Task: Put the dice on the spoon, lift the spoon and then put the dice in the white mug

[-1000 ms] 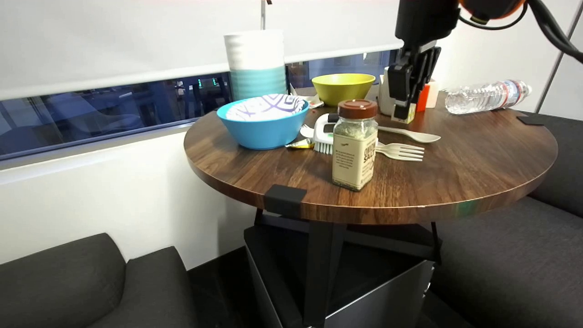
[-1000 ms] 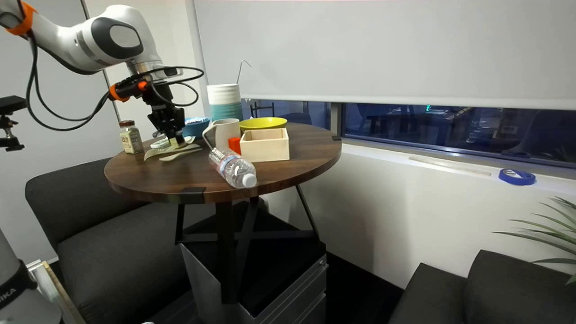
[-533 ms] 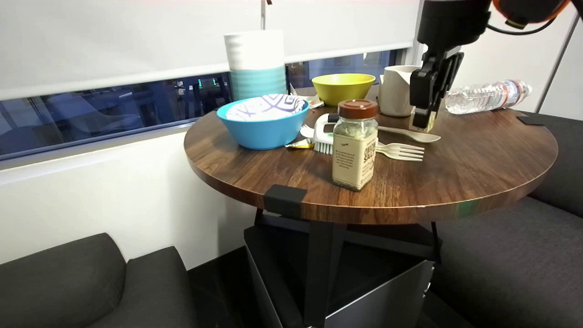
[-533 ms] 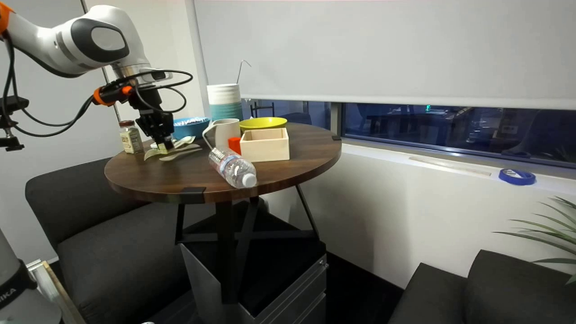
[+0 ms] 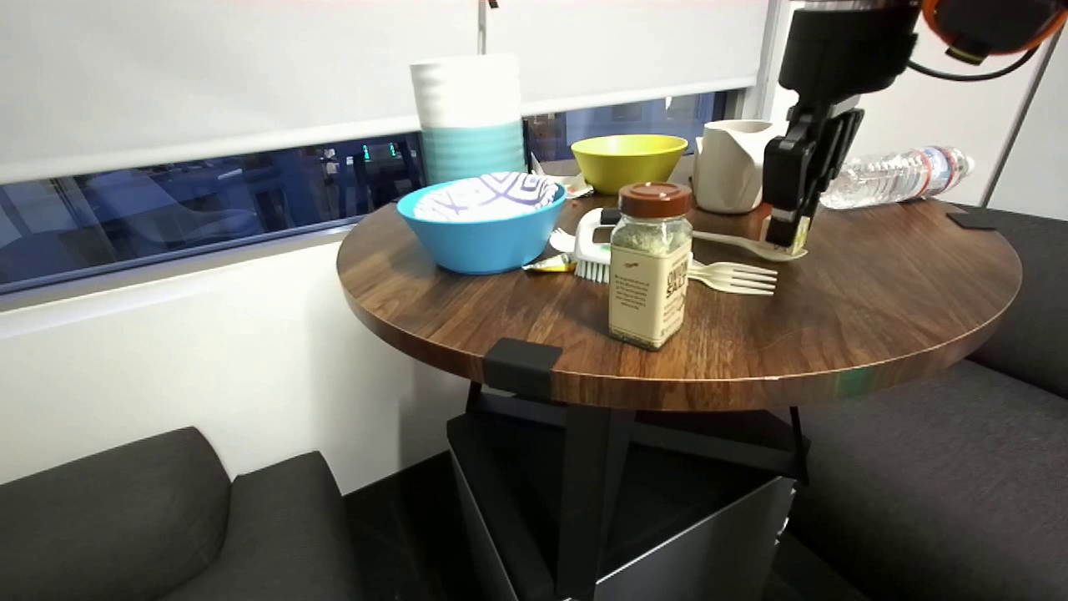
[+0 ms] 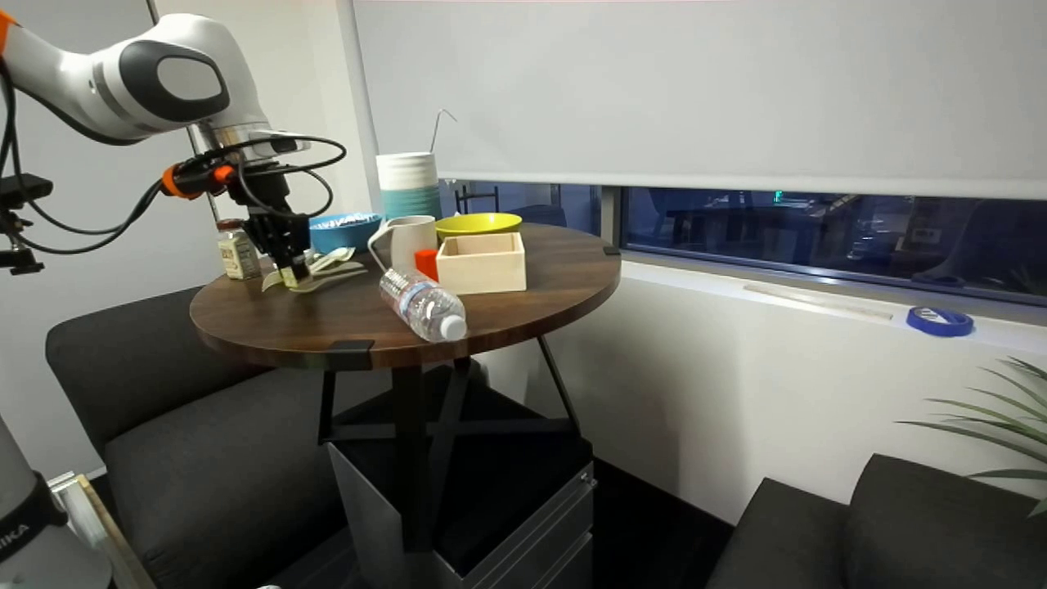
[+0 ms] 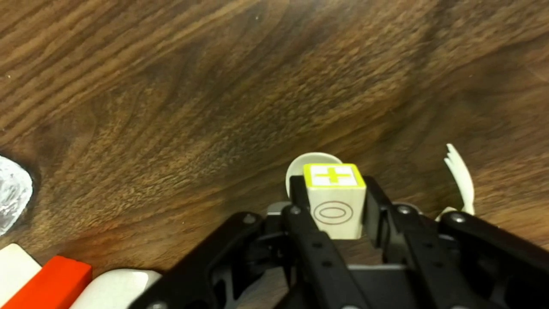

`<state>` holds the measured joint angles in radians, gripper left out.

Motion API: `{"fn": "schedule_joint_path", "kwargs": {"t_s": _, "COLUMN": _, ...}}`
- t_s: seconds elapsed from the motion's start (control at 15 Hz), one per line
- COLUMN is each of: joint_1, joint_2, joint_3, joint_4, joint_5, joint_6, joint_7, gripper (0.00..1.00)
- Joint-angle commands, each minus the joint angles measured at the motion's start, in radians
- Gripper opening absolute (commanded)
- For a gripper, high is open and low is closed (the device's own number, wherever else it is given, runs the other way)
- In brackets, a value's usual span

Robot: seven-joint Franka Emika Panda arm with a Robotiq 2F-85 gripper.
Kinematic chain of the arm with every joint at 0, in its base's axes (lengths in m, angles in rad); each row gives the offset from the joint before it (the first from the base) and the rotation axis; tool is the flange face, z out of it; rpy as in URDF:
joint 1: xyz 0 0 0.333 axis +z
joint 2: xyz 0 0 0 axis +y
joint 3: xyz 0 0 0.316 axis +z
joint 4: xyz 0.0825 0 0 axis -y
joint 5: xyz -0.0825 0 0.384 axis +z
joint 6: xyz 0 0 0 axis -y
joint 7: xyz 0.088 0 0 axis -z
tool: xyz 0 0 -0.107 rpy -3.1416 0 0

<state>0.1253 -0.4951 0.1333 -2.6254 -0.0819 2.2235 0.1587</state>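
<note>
Wht arm arched, wrist bent dn, blk tool pointing dn w/ slight tilt, fingers clamped partway apart

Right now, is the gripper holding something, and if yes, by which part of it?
Yes, the gripper holds the die by two opposite side faces; in the wrist view, the faces with the plus and the oval are uncovered.

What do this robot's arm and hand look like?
The arm is smooth white with a dark grey oval panel, orange bands and looping black cables. The gripper is black and jointed, with two fingers and small silvery screws.
</note>
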Motion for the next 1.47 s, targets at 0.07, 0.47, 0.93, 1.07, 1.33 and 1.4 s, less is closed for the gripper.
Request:
{"fn": "schedule_joint_path", "kwargs": {"t_s": 0.07, "joint_1": -0.005, "joint_2": -0.024, "joint_3": -0.005, "joint_4": -0.022, "joint_5": 0.019, "joint_6": 0.023, "joint_7": -0.019, "gripper": 0.08}}
{"fn": "schedule_joint_path", "kwargs": {"t_s": 0.47, "joint_1": -0.007, "joint_2": -0.009, "joint_3": -0.004, "joint_4": -0.017, "joint_5": 0.018, "joint_6": 0.037, "joint_7": -0.016, "gripper": 0.08}}
{"fn": "schedule_joint_path", "kwargs": {"t_s": 0.93, "joint_1": -0.013, "joint_2": -0.001, "joint_3": -0.006, "joint_4": -0.018, "joint_5": 0.019, "joint_6": 0.042, "joint_7": -0.008, "gripper": 0.08}}
{"fn": "schedule_joint_path", "kwargs": {"t_s": 1.07, "joint_1": -0.015, "joint_2": 0.003, "joint_3": -0.007, "joint_4": -0.02, "joint_5": 0.021, "joint_6": 0.051, "joint_7": -0.005, "gripper": 0.08}}
{"fn": "schedule_joint_path", "kwargs": {"t_s": 1.33, "joint_1": -0.017, "joint_2": 0.011, "joint_3": -0.01, "joint_4": -0.023, "joint_5": 0.022, "joint_6": 0.065, "joint_7": -0.003, "gripper": 0.08}}
{"fn": "schedule_joint_path", "kwargs": {"t_s": 1.4, "joint_1": -0.017, "joint_2": 0.013, "joint_3": -0.011, "joint_4": -0.023, "joint_5": 0.022, "joint_6": 0.068, "joint_7": -0.004, "gripper": 0.08}}
